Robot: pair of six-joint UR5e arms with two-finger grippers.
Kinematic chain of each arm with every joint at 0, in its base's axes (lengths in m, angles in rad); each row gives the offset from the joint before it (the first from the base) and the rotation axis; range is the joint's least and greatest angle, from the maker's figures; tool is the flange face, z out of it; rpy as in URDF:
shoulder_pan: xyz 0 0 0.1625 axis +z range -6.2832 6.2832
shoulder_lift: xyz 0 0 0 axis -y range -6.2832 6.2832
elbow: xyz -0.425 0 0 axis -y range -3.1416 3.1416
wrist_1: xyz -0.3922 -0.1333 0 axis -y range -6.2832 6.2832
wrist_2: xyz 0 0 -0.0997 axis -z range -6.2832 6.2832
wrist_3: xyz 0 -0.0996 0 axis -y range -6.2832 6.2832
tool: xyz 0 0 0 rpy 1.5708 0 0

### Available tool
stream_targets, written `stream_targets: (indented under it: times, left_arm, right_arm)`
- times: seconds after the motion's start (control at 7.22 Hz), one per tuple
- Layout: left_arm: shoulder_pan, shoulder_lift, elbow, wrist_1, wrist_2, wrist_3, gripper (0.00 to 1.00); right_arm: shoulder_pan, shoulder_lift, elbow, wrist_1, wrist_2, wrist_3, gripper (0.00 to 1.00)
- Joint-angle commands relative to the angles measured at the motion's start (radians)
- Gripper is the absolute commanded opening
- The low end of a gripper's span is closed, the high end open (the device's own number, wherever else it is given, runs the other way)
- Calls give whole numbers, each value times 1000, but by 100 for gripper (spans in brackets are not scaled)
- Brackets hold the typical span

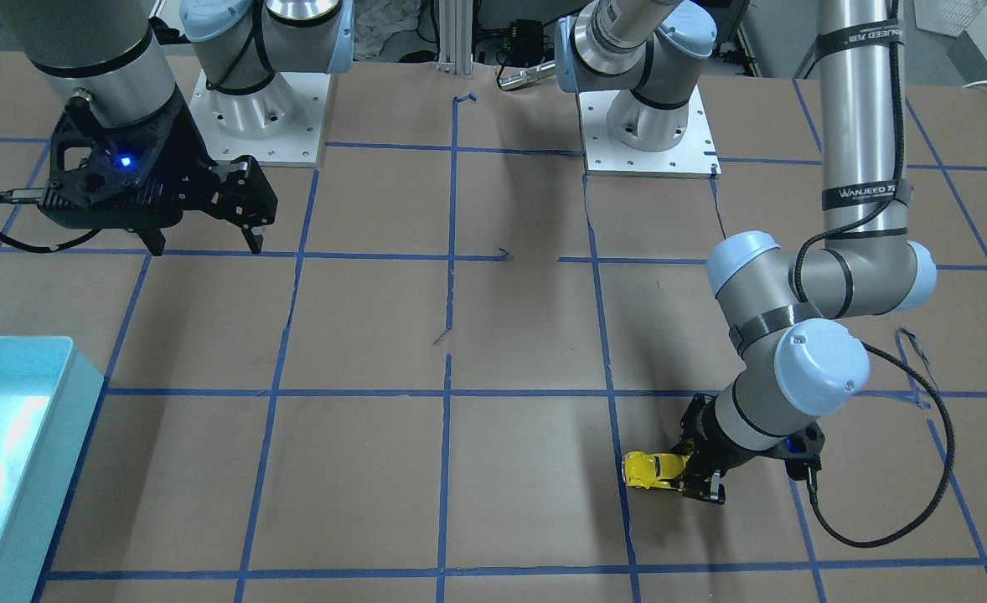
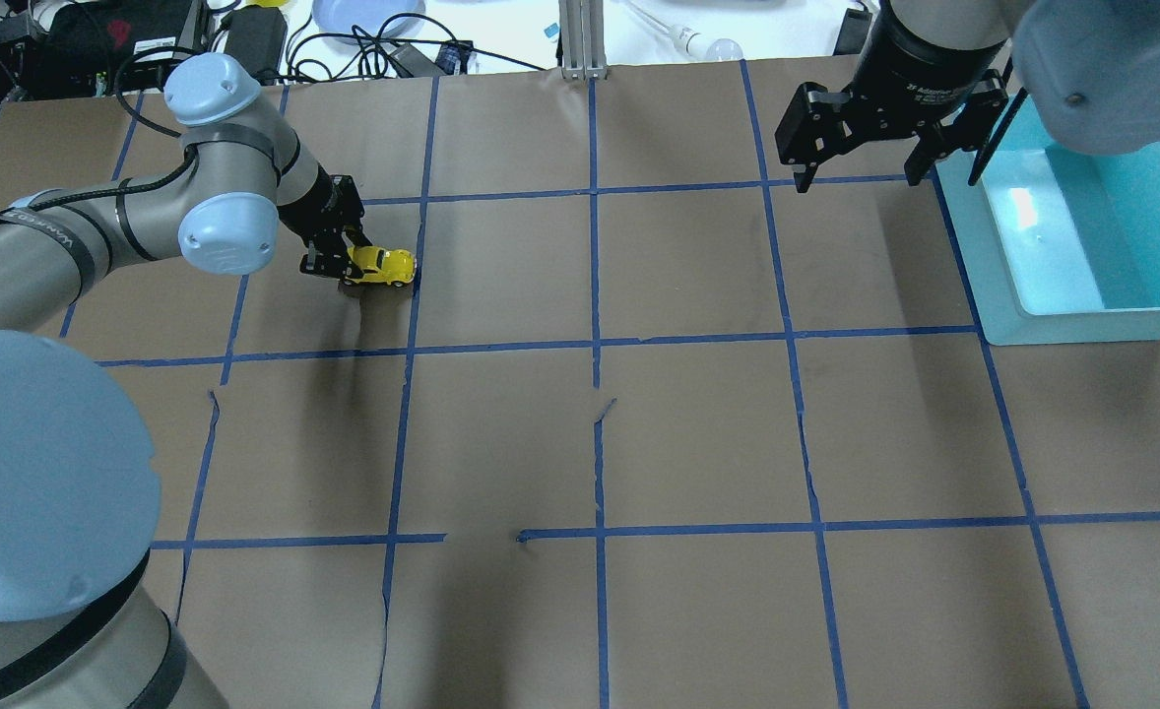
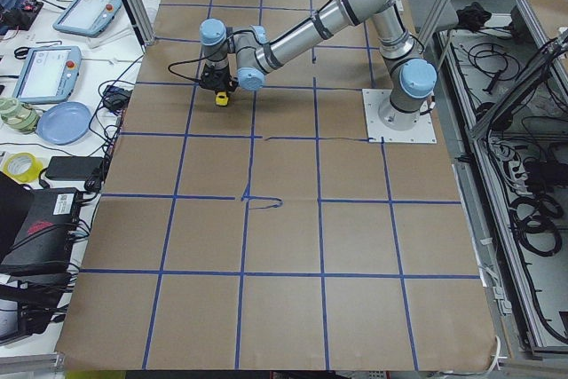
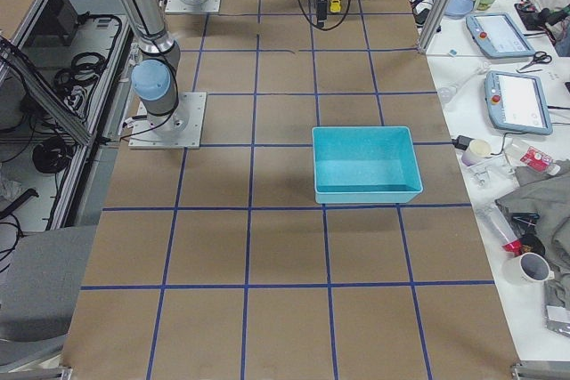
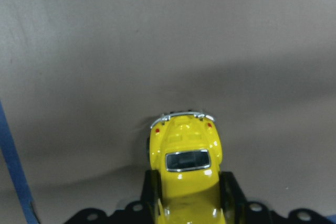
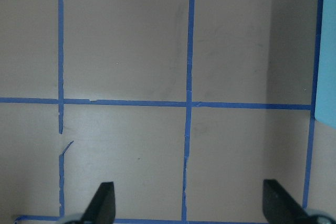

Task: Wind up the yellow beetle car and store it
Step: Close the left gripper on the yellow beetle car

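Note:
The yellow beetle car (image 2: pixel 384 265) sits low on the brown table, far left in the overhead view. My left gripper (image 2: pixel 342 264) is shut on the car's end, with a finger on each side. The left wrist view shows the car (image 5: pixel 185 156) between the black fingers (image 5: pixel 231 190), its bumper end pointing away. It also shows in the front view (image 1: pixel 651 469) with the left gripper (image 1: pixel 695 479) on it. My right gripper (image 2: pixel 861 167) is open and empty, hanging above the table beside the teal bin (image 2: pixel 1082 236). Its fingertips (image 6: pixel 105 200) show wide apart.
The teal bin (image 1: pixel 7 435) is open and stands at the table's right side in the overhead view. Blue tape lines mark a grid on the brown paper. Cables, tablets and a plate lie on the bench beyond the far edge.

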Motion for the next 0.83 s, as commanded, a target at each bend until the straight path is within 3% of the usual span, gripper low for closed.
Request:
stream_targets:
  times: [0.0,0.42,0.69]
  left_arm:
    - [-11,27,-1,-23,-113,-25,0]
    - [-29,1,-9,-44,-296,-132,0]
    - [-29,-1,-9,-75,-285,-117,0]
  right_arm:
    - [-1,-2,2,0,0,2,100]
    - [-1,-3,2,0,-2,0,100]
    - [-1,-5,2,0,-2,0,100]
